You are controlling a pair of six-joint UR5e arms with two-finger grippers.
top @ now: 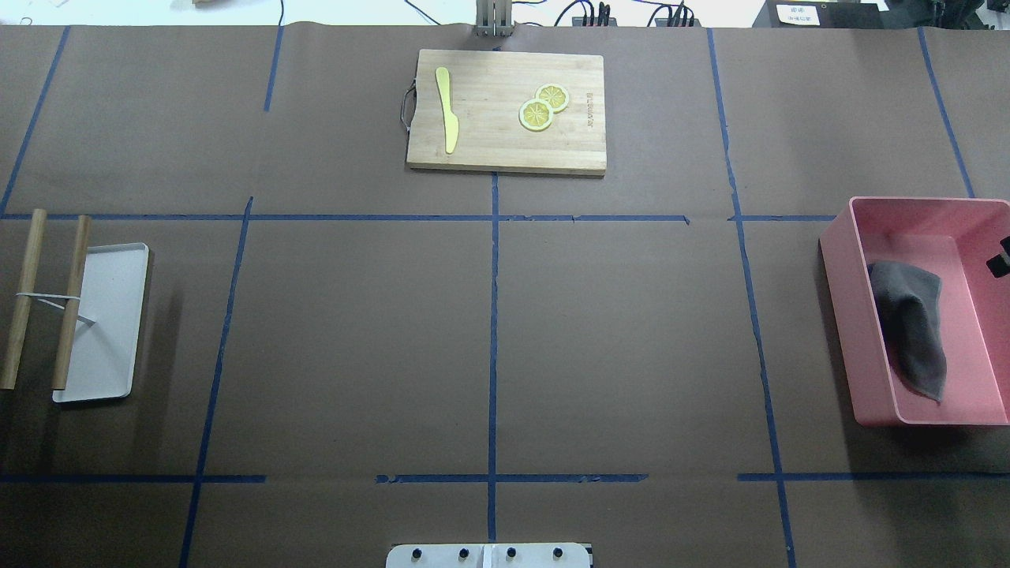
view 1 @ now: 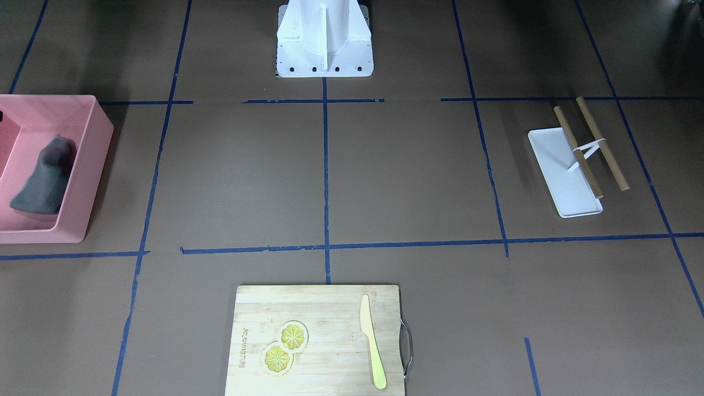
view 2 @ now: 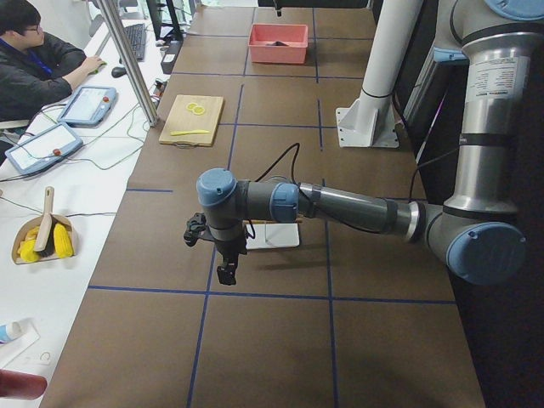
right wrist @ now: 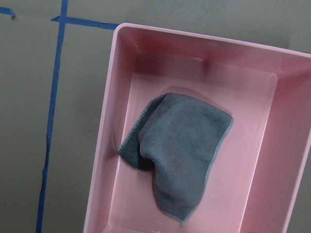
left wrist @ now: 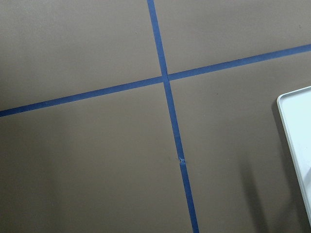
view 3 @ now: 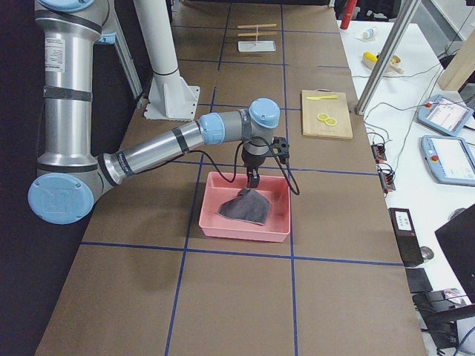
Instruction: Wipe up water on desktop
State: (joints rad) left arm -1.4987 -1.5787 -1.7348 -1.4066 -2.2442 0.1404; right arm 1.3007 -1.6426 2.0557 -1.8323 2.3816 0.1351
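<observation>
Hovering over the grey cloth in the three-o'clock pink bin, right gripper (opening untellable) should descend and pinch.

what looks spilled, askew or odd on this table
No spill shows on the desktop. The grey cloth lies crumpled in the pink bin, and the blue tape lines have ragged gaps. Nothing else stands out.

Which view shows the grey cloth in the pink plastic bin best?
Right wrist-mounted: it looks straight down on the grey folded cloth in the pink plastic bin, large, stitched edge clear. Overhead and front-facing show it smaller, at the frame's edge; exterior right small; exterior left tiny.
</observation>
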